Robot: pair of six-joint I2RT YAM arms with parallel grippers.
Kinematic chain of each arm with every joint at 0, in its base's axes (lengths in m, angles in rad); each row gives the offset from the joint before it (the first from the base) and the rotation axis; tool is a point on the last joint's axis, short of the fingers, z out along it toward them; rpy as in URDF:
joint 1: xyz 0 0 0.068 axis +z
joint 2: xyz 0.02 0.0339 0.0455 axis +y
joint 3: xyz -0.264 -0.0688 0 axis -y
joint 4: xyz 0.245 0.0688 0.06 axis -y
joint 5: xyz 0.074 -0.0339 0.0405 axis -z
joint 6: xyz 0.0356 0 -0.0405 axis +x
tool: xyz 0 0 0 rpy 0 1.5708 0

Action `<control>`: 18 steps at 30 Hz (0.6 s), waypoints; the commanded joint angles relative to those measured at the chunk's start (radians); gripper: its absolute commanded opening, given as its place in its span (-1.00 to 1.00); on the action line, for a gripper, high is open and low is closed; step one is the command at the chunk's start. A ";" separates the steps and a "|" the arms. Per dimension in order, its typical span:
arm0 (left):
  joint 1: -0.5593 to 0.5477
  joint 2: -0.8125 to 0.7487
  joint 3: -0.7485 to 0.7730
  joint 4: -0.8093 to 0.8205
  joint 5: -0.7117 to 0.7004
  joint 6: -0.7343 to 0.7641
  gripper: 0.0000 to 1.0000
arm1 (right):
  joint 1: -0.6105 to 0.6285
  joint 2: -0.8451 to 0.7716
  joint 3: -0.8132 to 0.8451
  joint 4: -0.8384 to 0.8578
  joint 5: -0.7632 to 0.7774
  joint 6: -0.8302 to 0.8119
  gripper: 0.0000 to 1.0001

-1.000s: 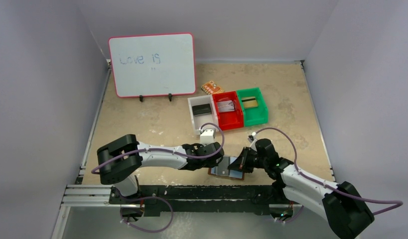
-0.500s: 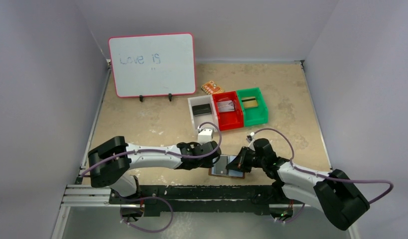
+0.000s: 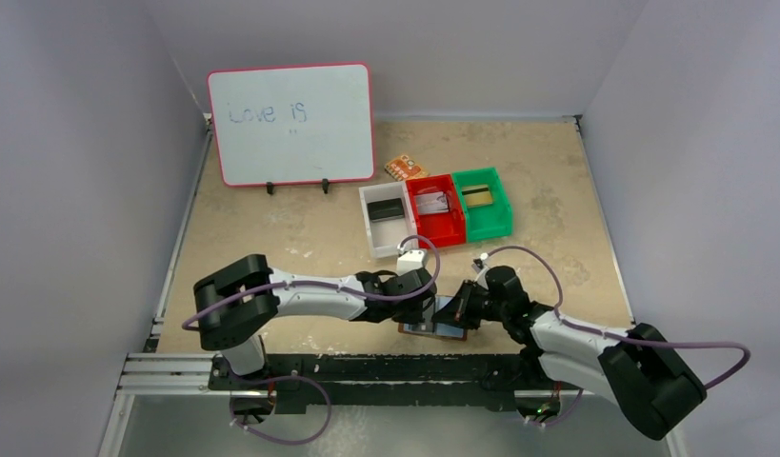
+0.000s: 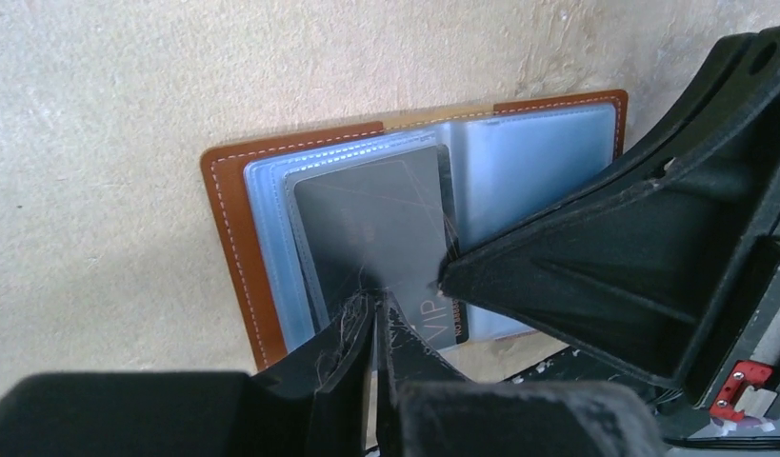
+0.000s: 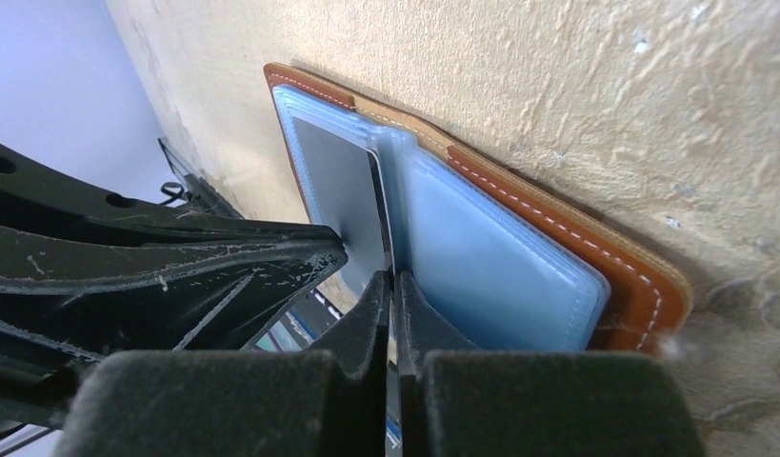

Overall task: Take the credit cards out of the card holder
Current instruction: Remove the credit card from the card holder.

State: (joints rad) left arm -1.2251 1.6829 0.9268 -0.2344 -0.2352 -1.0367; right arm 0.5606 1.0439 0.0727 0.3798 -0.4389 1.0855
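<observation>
left gripper (image 4: 376, 309): fingers together on grey VIP card (image 4: 376, 219), pinch unclear
right gripper (image 5: 393, 281): closed, tip on open card holder (image 5: 481, 238)

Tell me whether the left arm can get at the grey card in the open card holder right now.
Probably yes: the left gripper has its closed tips on the near end of the grey card, with the card holder lying open. The right gripper crowds close beside it.

Card holder (image 3: 435, 328) lies open on table (image 3: 271, 228) between left gripper (image 3: 429, 307) and right gripper (image 3: 459, 307); three bins (image 3: 441, 237) sit behind it, whiteboard (image 3: 292, 124) farther back-left.
</observation>
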 commanded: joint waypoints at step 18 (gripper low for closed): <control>-0.026 0.093 -0.005 -0.211 -0.179 -0.065 -1.00 | -0.005 -0.158 -0.013 -0.204 0.111 0.039 -1.00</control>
State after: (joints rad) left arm -1.2522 1.7138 0.9459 -0.2436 -0.3275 -1.1194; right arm 0.5610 0.8829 0.0700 0.2131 -0.3607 1.1164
